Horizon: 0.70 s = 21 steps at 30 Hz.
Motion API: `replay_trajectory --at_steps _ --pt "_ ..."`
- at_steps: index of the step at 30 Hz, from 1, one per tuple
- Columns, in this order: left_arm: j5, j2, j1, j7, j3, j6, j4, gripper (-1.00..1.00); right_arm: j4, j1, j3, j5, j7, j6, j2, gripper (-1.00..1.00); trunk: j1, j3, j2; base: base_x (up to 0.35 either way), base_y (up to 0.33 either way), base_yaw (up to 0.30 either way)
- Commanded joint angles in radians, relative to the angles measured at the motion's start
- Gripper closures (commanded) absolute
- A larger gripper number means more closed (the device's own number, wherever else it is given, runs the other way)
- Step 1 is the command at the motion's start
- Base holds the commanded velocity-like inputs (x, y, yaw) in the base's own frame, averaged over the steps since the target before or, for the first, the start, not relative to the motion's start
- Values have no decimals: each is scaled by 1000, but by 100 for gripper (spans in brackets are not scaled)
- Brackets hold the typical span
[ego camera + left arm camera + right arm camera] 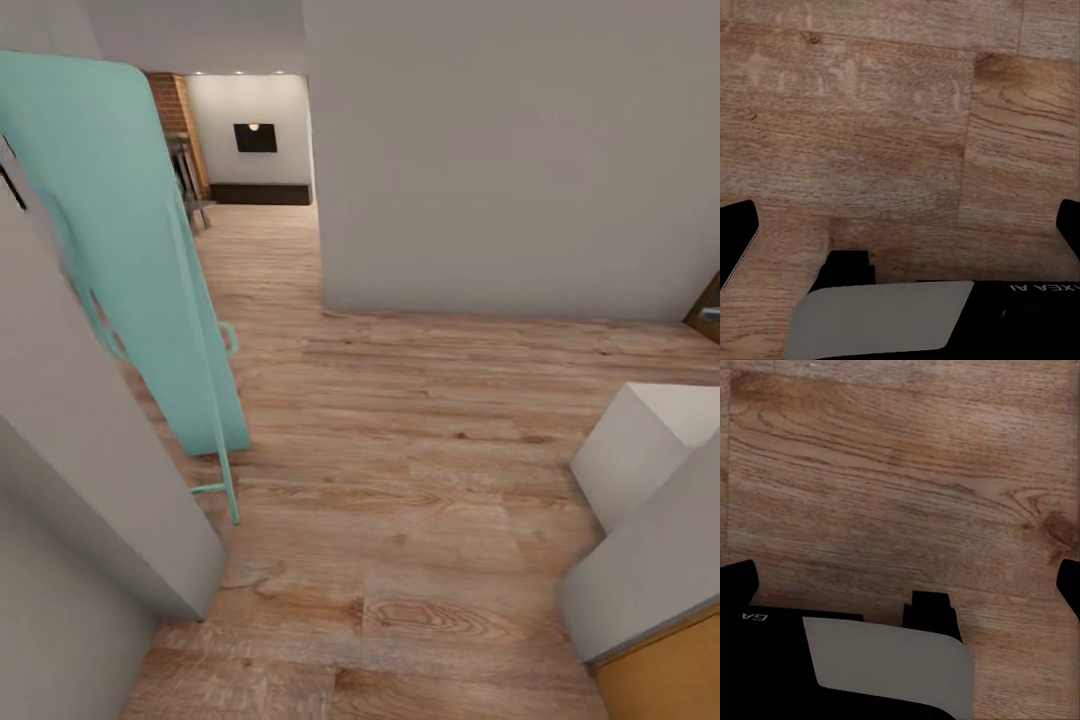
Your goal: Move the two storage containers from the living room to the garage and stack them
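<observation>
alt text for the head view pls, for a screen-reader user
A light wood plank floor runs ahead through a hallway between pale walls, with a tilted mint-green panel at left. A brick wall and dark wall screen show far down the passage.

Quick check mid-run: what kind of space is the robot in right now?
Probably an indoor hallway of a home: light wood plank floor, plain pale walls, a mint-green panel on the left, and a brick column in the room beyond.

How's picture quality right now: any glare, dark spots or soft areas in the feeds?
Head view: even, flat light, no glare; the far room is brighter under ceiling spotlights, and its details are small. Left wrist view: wood plank floor slightly soft, a faint shadow near the arm. Right wrist view: floor grain clear and evenly lit.
</observation>
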Motion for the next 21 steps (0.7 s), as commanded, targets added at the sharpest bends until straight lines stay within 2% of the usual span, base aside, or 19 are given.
replay_trajectory --at_steps 1,21 --pt "9 0 -1 5 -9 -3 1 -100 0 0 5 -1 1 2 -1 -100 1 -1 0 344 -29 -2" --pt "9 0 0 6 -9 -7 1 -100 18 0 2 -2 3 1 0 -100 1 -1 0 344 -25 0"
